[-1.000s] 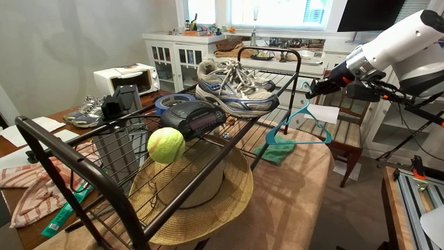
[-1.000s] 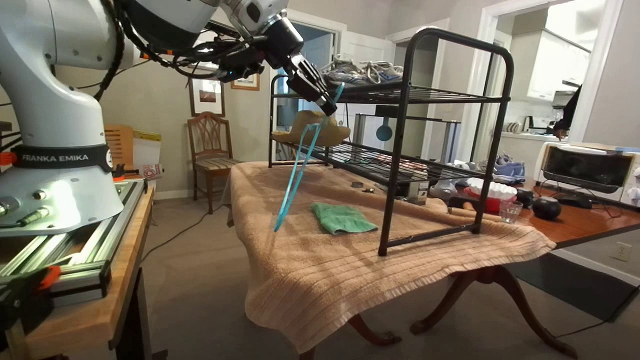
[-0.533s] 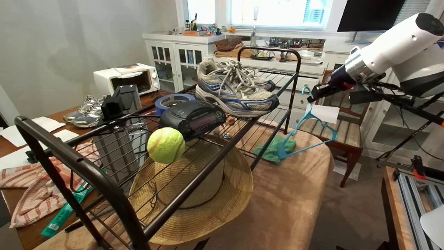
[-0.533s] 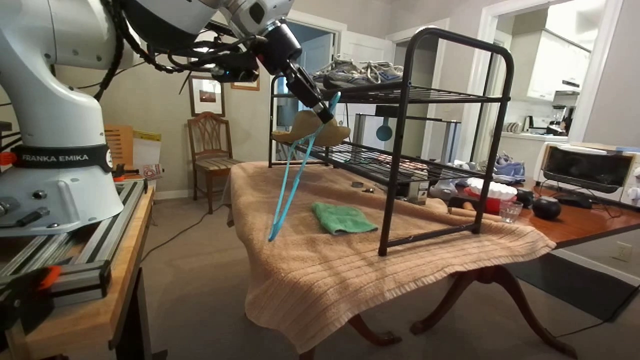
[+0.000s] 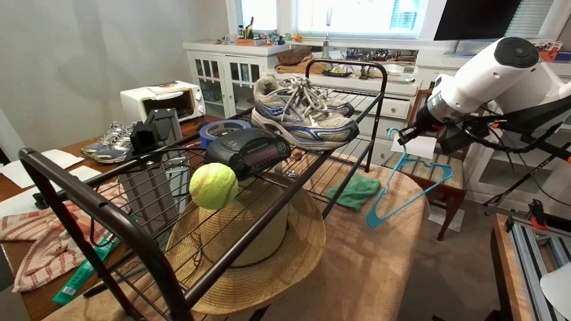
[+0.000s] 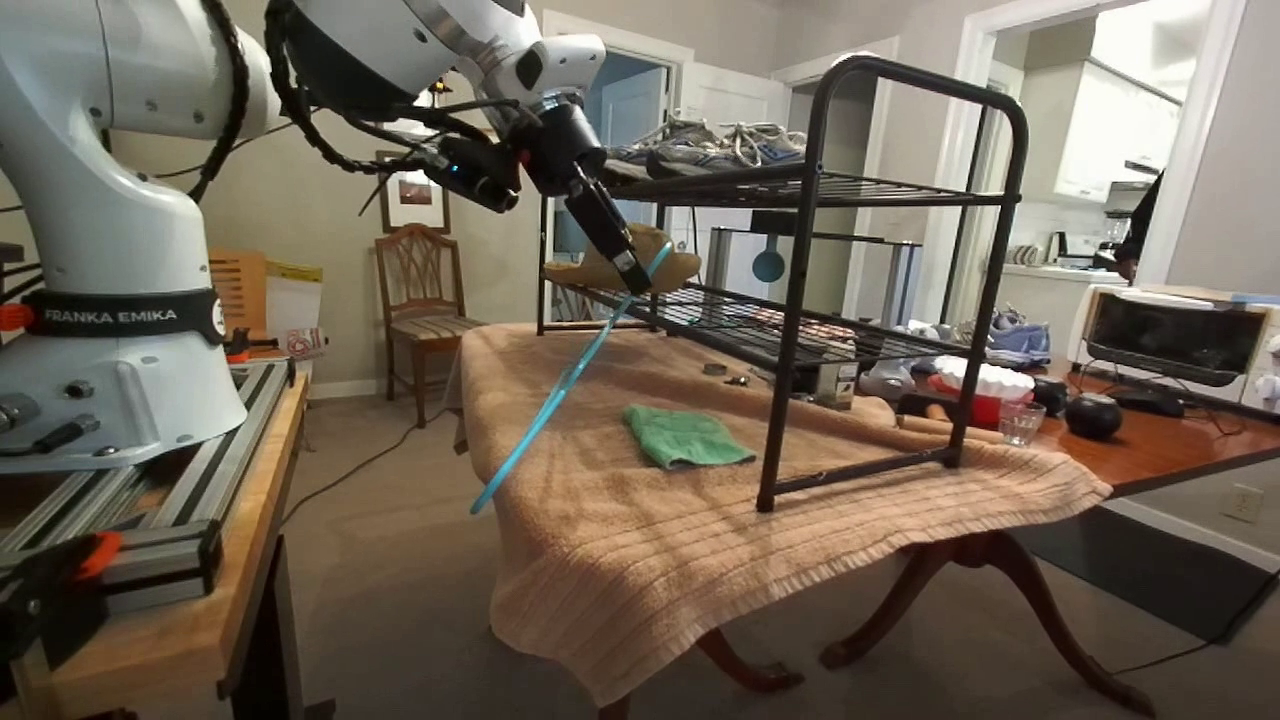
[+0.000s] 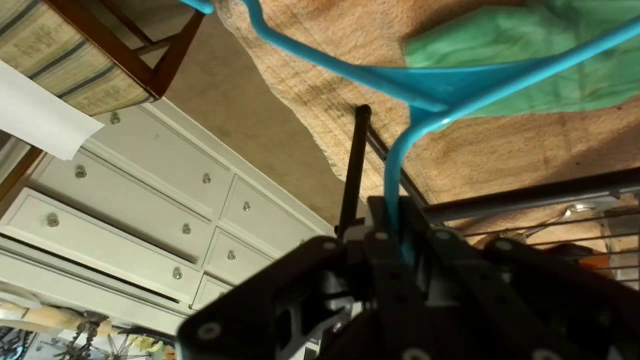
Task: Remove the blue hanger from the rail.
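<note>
The blue plastic hanger hangs tilted in the air, held at the base of its hook. It also shows nearly edge-on in an exterior view, and its neck fills the middle of the wrist view. My gripper is shut on the hanger; it also shows in an exterior view and in the wrist view. The hook's end sticks out past the fingertips, free of any rail. The dark metal rack with its upper rail stands apart from the hanger.
Running shoes, a clock radio and a tennis ball sit on the rack's top shelf. A straw hat is below. A green cloth lies on the towel-covered table. A wooden chair stands behind.
My gripper has moved down with the hanger, below the upper rail's height. The hanger has tilted and turned, its lower bar swinging lower and toward the robot base.
</note>
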Motion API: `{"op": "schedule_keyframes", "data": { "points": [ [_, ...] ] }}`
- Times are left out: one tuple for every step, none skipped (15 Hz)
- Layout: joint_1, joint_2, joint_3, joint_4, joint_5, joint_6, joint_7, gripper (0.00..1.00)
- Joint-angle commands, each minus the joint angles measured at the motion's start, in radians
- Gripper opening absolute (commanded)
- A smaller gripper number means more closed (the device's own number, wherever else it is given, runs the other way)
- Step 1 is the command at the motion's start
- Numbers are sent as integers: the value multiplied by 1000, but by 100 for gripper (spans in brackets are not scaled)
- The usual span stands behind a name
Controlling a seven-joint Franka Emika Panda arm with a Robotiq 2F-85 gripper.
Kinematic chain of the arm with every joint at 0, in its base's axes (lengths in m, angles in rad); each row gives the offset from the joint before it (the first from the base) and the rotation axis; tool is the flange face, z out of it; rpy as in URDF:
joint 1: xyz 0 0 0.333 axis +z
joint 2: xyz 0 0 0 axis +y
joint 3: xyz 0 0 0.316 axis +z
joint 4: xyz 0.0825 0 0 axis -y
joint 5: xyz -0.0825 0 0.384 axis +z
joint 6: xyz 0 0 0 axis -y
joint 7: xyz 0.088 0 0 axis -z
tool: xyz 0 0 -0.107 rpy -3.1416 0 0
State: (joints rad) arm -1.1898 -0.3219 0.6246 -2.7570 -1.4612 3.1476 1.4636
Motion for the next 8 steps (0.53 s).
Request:
{"op": "schedule_keyframes", "data": {
  "points": [
    [-3, 79, 59, 24, -3, -88, 4, 2],
    [-5, 112, 69, 34, 8, -105, -6, 2],
    [-7, 143, 77, 42, 21, -121, -17, 2],
    [-9, 179, 82, 48, 45, -149, -32, 2],
    [-10, 217, 79, 49, 85, -179, -61, 2],
    [-8, 252, 76, 56, 119, -197, -79, 2],
    [-5, 279, 72, 63, 156, -212, -98, 2],
    [-1, 298, 69, 70, 193, -221, -119, 2]
  ]
}}
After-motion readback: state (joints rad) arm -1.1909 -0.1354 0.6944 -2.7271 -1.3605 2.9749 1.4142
